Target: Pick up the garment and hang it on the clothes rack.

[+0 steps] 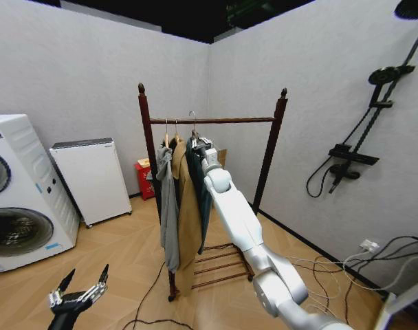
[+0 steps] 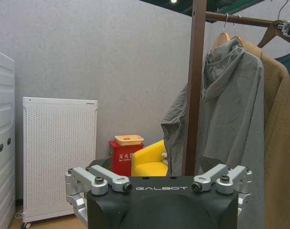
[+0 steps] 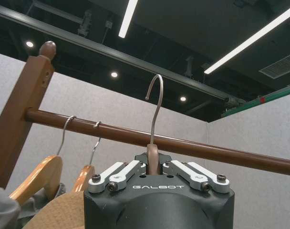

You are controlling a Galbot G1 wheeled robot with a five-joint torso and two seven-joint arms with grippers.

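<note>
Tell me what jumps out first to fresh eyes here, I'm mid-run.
The long white right arm reaching up to the clothes rack, its right claw shut on the hanger of the teal garment, hook raised at the crossbar but not over it. Beside it on the bar hang a grey hooded jacket and a tan coat. The left claw waits open, well above the floor.

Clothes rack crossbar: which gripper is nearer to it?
Right. The right gripper holds the teal garment's hanger just beside the crossbar, its hook not yet over it. The left gripper is held out level, high above the floor, well off the rack.
</note>
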